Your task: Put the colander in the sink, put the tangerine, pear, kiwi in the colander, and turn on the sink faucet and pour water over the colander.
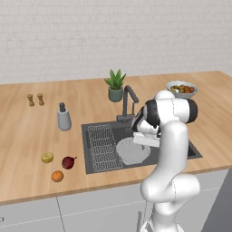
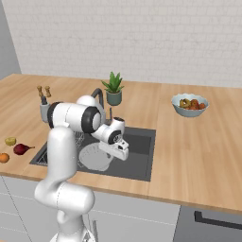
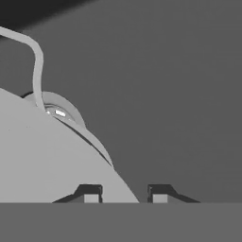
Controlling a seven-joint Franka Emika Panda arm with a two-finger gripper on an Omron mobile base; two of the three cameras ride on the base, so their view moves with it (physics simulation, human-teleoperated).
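Gripper [image 3: 125, 194] low in sink [image 3: 179, 94], colander [image 3: 42, 160] rim between its tips

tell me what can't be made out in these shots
- Gripper grip: in the hand view the grey band cuts the fingertips, so contact with the colander rim cannot be told.
- Colander's right part: left base view, covered by the arm.
- Sink drain: right base view, hidden by the colander and arm.
- Fruit bowl: contents too small to name.

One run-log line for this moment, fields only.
colander: in sink | claw: at colander rim | tangerine: on counter | faucet: no water
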